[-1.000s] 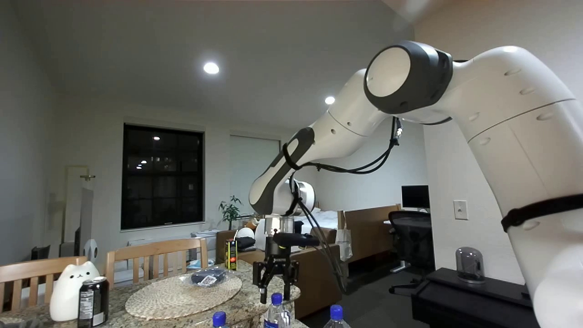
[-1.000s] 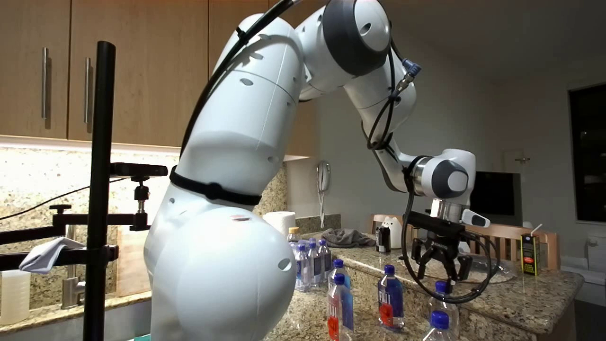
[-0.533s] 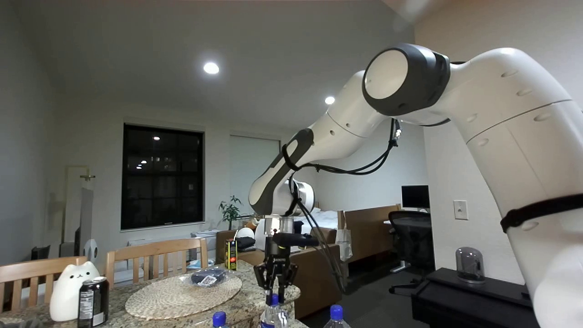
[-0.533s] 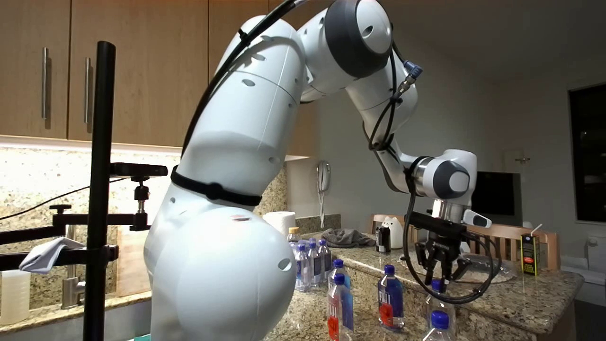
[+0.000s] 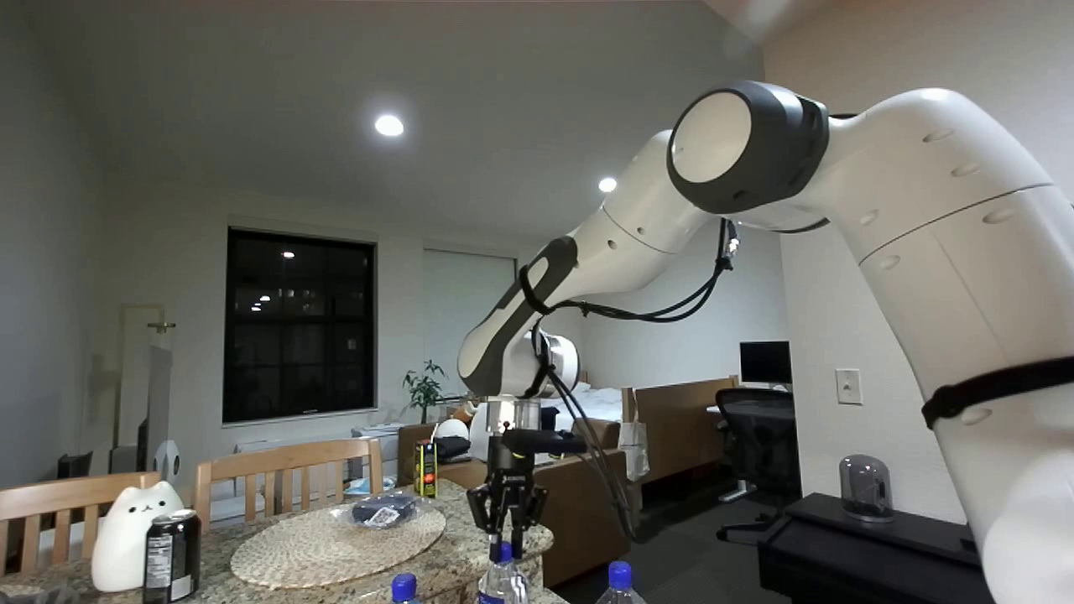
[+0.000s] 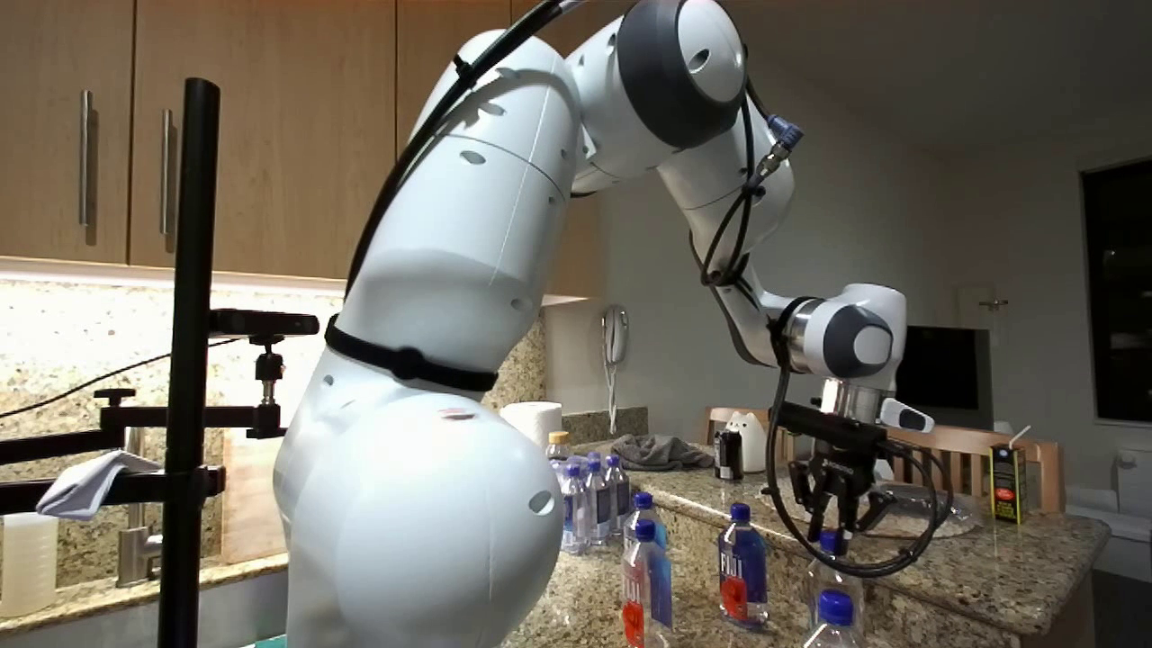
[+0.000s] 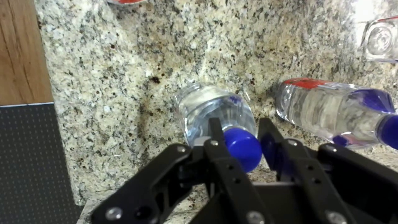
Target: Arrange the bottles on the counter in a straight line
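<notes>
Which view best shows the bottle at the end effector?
The wrist view: from above, it shows most of that bottle, with its blue cap between the fingers. In an exterior view its shoulder shows, but the picture's edge cuts off the base; in an exterior view another bottle stands partly in front of it.

Blue-capped bottles (image 6: 743, 571) upright on counter (image 7: 124, 77)
</notes>
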You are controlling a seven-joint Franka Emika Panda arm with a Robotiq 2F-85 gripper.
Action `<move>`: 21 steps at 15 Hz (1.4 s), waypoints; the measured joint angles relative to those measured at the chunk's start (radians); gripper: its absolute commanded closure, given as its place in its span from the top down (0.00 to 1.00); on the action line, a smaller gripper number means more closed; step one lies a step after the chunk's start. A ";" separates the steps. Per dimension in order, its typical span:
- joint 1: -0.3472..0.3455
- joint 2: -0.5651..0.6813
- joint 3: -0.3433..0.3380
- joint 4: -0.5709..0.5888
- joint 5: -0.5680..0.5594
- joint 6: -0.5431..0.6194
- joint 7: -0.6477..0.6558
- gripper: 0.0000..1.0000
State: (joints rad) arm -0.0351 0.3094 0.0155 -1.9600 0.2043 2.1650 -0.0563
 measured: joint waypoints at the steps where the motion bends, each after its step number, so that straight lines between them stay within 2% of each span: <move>1: 0.000 0.000 0.002 0.000 0.000 0.000 0.000 0.15; 7: 0.010 -0.040 0.009 -0.040 -0.001 -0.003 0.000 0.15; 15: 0.040 -0.208 0.024 -0.250 0.000 -0.009 0.015 0.15; 17: 0.048 -0.260 0.024 -0.305 -0.005 -0.009 0.048 0.15; 21: 0.055 -0.365 0.024 -0.410 -0.102 -0.009 0.195 0.15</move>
State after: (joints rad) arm 0.0198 -0.0555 0.0399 -2.3697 0.1027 2.1563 0.1392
